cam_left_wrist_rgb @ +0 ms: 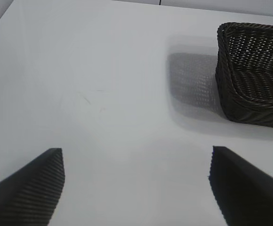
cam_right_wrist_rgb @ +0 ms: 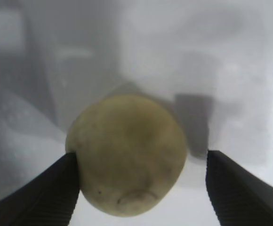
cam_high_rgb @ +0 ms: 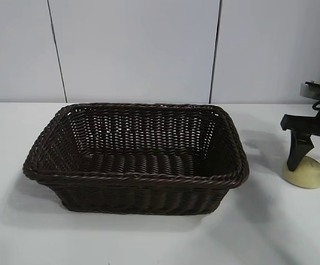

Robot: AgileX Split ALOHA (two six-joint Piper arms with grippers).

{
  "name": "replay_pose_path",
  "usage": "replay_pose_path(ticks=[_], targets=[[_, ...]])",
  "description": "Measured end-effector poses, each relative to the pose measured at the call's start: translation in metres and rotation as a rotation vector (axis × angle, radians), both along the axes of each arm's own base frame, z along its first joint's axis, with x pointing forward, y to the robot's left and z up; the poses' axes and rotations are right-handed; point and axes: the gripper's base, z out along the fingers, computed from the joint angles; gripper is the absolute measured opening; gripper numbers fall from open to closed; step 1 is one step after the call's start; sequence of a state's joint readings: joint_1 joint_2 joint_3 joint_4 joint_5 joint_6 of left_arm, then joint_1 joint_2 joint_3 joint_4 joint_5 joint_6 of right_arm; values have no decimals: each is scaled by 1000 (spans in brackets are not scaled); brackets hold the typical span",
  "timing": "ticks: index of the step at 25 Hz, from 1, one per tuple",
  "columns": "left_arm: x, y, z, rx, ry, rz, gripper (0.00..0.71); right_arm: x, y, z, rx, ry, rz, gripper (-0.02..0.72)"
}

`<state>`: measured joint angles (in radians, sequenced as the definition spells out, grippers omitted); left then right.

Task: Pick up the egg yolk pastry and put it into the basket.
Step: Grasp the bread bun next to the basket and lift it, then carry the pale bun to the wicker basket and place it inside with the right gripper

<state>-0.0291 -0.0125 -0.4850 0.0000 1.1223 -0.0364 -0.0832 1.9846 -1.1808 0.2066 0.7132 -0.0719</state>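
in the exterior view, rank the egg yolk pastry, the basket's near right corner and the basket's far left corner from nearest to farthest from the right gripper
1. The egg yolk pastry, on the table directly under the right gripper, between its fingers.
2. The near right corner of the basket, left of the gripper.
3. The far left corner, farthest left, across the basket.

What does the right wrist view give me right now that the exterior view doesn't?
Only the right wrist view: both fingers of the right gripper flank the egg yolk pastry; one is at its edge, the other stands clear with a gap.

Only the exterior view: the basket, nothing in it, on the white table, with the pastry off to the right of it.

Both: the pastry on the table, not yet lifted, the open right gripper down around it.
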Motion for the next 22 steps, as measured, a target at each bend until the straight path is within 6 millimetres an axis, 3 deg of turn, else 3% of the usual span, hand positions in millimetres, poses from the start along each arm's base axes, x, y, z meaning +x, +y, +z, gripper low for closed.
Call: replay_pose_path(ticks=[2,5,7,13,22], targets=[[0,0,0,0,0,0,606,0,0,0,1,-1,-2,400],[0,0,0,0,0,0,606,0,0,0,1,-2,-2,157],[0,0,0,0,0,0,606,0,0,1,1,-2,-1,77],[0,0,0,0,0,0,606,-2,1,11,3,-14,1,38],[0,0,0,0,0,0,606,-18,7,90,54,-186,-25,33]])
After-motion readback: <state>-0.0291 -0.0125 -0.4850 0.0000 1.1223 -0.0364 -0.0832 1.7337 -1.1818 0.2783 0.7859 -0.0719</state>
